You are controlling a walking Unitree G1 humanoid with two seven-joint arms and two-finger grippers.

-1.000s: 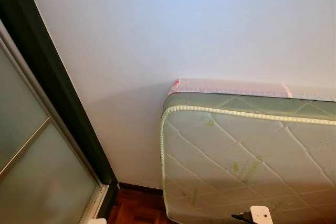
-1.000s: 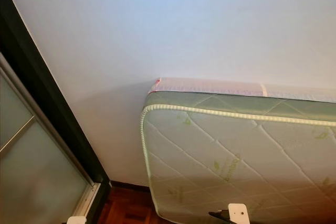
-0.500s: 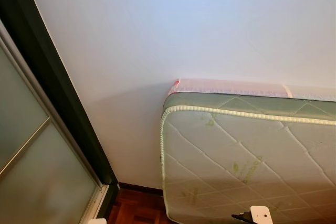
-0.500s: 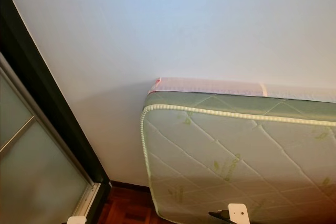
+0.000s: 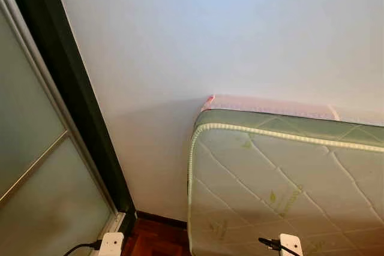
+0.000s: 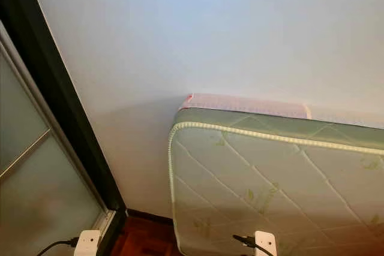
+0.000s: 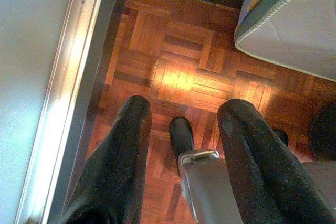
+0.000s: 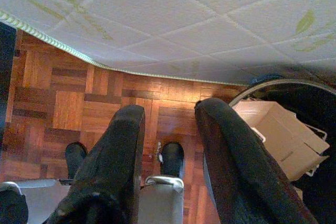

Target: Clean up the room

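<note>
Both arms are moving – left gripper (image 7: pixel 184 129) and right gripper (image 8: pixel 165 124) released, empty – as a mattress (image 5: pixel 288 190) leans stored against the wall (image 5: pixel 210 34).

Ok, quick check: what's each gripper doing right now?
Left gripper: open, holding nothing, hanging over the parquet floor.
Right gripper: open, holding nothing, beside the mattress.
</note>
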